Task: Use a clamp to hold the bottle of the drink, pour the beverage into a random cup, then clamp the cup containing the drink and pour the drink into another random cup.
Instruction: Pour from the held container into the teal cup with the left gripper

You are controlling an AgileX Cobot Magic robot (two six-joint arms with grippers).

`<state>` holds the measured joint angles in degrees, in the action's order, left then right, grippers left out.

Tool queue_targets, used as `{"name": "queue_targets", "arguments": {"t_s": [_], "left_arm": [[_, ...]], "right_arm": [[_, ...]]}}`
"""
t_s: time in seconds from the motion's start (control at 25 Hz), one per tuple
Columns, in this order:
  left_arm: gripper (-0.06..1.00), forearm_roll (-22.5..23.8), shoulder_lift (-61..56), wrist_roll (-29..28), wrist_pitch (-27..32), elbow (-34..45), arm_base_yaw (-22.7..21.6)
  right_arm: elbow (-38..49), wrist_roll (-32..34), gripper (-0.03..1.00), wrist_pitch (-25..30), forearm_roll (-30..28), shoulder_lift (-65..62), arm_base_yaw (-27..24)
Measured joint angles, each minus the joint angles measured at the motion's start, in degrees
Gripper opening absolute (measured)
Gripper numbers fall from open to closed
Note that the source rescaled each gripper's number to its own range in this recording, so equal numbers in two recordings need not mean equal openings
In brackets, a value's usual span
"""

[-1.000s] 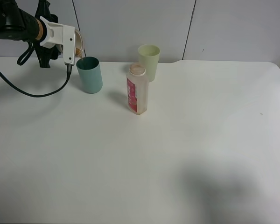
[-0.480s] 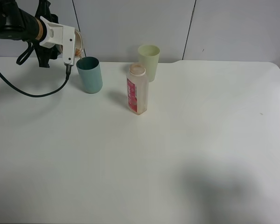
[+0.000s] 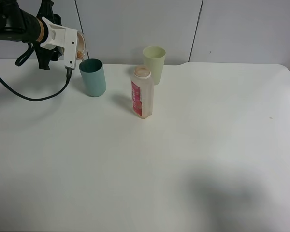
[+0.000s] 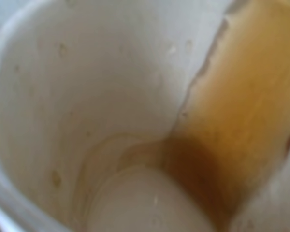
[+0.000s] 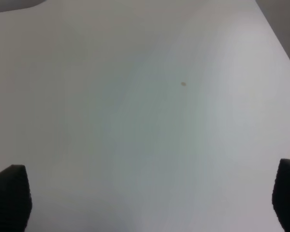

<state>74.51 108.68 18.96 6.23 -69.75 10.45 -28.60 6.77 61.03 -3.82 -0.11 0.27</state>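
At the back left, my left gripper (image 3: pixel 76 44) in its white casing is shut on the cup containing the drink (image 3: pixel 82 41). The cup is tipped, with its mouth over the teal cup (image 3: pixel 93 77). The left wrist view looks straight into this cup (image 4: pixel 77 96), and brown beverage (image 4: pixel 232 130) runs along its inner wall toward the rim. The bottle (image 3: pixel 142 94) with a pink-red label stands upright and uncapped near the table's middle back. My right gripper (image 5: pixel 150 203) is open over bare table and holds nothing. Only its black fingertips (image 5: pixel 9 195) show.
A pale green cup (image 3: pixel 154 64) stands upright behind the bottle, near the wall. A black cable (image 3: pixel 24 92) hangs from the left arm and loops over the white table (image 3: pixel 183 159). A dim shadow lies on the table at the front right.
The left gripper has stayed in place, keeping the held cup tipped over the teal cup. The bottle and the other cups have not moved.
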Motion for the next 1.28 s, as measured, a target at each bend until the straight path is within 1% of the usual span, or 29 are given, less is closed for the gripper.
{"name": "queue_targets", "arguments": {"t_s": [1.28], "left_arm": [[0.0,6.9,0.0,0.0,0.3,0.0,0.5]], "right_arm": [[0.0,0.0,1.0,0.0,0.0,0.0,0.0]]}}
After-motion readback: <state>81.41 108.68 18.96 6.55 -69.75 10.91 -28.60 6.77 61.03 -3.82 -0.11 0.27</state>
